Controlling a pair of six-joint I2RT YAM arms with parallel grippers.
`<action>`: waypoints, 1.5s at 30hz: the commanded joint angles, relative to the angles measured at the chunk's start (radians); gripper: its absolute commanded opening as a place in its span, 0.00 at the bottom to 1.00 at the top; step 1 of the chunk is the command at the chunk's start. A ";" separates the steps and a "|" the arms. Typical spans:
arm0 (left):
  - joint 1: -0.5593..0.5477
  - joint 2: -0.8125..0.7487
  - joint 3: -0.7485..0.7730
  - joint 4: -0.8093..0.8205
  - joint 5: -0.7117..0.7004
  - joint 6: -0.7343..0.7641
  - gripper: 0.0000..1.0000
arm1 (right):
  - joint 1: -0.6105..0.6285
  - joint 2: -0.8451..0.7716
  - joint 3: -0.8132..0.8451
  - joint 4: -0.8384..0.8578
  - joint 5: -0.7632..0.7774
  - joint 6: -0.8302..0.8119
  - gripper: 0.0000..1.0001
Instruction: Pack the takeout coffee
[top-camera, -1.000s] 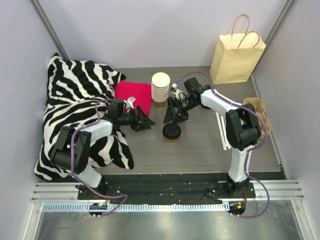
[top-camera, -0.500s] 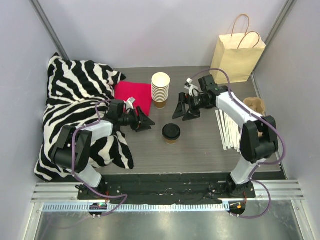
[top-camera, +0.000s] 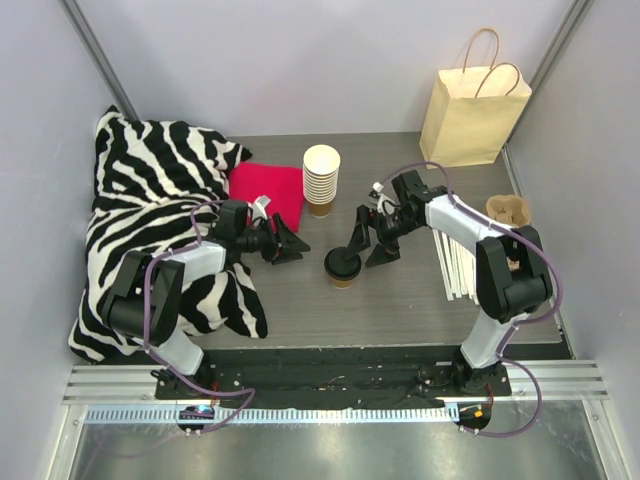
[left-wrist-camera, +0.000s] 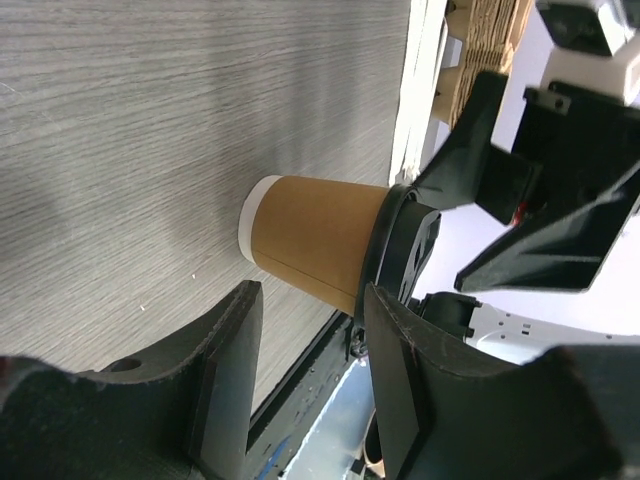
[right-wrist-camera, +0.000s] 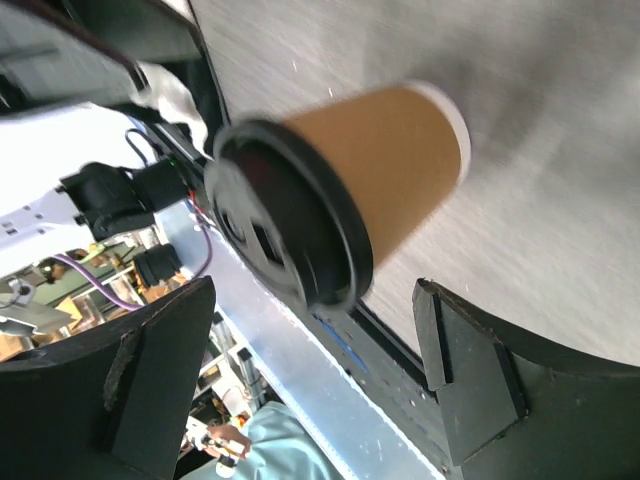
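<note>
Behind, a stack of cream paper cups (top-camera: 321, 180) is being shown beside a red cloth (top-camera: 268, 190), with a zebra-striped blanket (top-camera: 150, 220) at the left and a paper bag (top-camera: 474, 105) in the far right corner. The takeout coffee (top-camera: 342, 265), a brown cup under a black lid, is being seen upright mid-desk (top-camera: 400, 300), between both pincers. The right pincer (top-camera: 370, 245) is being held wide open just beside it, gripping nothing. The left pincer (top-camera: 292, 245) is being held partly open, empty. The grey wood-grain surface is being enclosed by pale walls (top-camera: 300, 60).

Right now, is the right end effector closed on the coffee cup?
No, the right end effector stands wide open, its fingers clear of the takeout coffee.
</note>
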 joint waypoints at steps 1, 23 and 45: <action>0.010 -0.040 -0.006 0.004 0.012 0.023 0.48 | 0.031 0.046 0.111 0.062 -0.063 0.051 0.89; 0.014 -0.034 -0.055 0.008 0.021 0.001 0.28 | 0.087 0.174 0.287 0.209 -0.064 0.150 0.88; -0.209 -0.353 0.175 -0.545 -0.356 0.597 0.18 | 0.103 0.004 0.221 0.129 0.032 0.035 0.15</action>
